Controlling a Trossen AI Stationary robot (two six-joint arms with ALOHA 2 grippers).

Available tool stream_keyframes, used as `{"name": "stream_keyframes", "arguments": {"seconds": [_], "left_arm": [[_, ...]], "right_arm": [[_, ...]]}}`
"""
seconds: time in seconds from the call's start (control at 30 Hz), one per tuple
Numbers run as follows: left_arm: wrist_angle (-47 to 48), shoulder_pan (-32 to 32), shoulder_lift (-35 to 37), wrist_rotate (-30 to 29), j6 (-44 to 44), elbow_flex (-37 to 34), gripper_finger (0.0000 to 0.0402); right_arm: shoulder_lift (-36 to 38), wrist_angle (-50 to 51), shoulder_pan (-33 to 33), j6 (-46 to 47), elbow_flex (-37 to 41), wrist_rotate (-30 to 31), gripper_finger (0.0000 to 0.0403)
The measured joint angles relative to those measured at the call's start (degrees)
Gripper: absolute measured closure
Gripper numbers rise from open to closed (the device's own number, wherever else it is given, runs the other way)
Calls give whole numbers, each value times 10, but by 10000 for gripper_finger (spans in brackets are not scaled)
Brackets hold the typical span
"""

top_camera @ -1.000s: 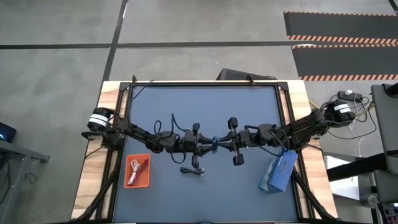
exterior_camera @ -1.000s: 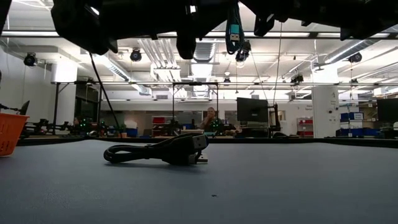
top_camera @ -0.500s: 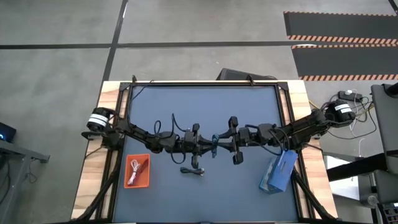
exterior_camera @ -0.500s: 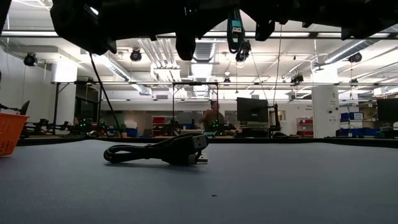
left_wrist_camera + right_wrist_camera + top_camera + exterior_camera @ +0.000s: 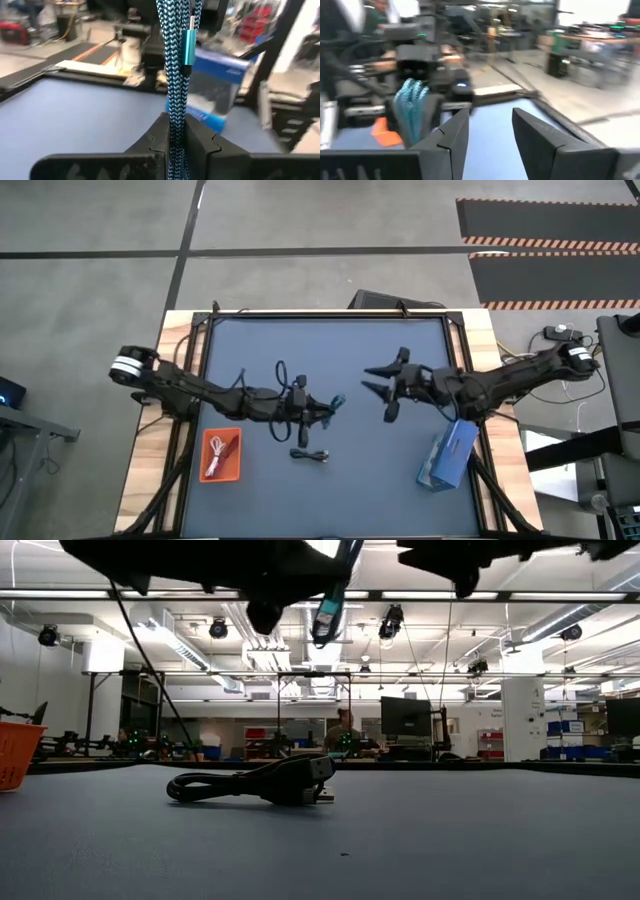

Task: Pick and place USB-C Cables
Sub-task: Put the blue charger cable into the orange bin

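Four cables counted. One teal-blue cable [image 5: 334, 402], braided, pinched between the pressed-together fingers [image 5: 197, 142] of the left gripper [image 5: 322, 412], held above the table near its middle; one metal-tipped teal plug [image 5: 187, 46] hanging against the braid. One black cable [image 5: 310, 454], bundled, lying flat on the dark blue table [image 5: 330, 345] just in front of the left gripper, untouched. One white cable [image 5: 212, 461] and one magenta-pink cable [image 5: 224, 446] lying side by side inside the single orange tray [image 5: 221, 477] at the table's front left.

Right gripper [image 5: 378, 386] well apart from the teal-blue cable, over the table right of centre, fingers [image 5: 451, 135] spread, nothing between them.

One flat blue box [image 5: 448, 457] at the front right, near the right arm. Two arms in all, each reaching in from its own side of the table.

In the low view: black cable in the foreground, teal-blue cable hanging above it from the left gripper; one person visible in the room far behind the table.
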State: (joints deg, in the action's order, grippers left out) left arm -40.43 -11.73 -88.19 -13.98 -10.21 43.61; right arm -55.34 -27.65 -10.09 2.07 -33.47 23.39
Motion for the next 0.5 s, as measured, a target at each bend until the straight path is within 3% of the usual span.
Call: {"name": "stream_keyframes", "arguments": {"seconds": [0.23, 0.5], "left_arm": [[143, -2, 72, -33, -17, -3, 384], [191, -4, 116, -49, -34, -15, 384]], "right_arm": [[57, 209, 1, 56, -60, 150, 289], [58, 274, 0, 64, -83, 156, 329]]}}
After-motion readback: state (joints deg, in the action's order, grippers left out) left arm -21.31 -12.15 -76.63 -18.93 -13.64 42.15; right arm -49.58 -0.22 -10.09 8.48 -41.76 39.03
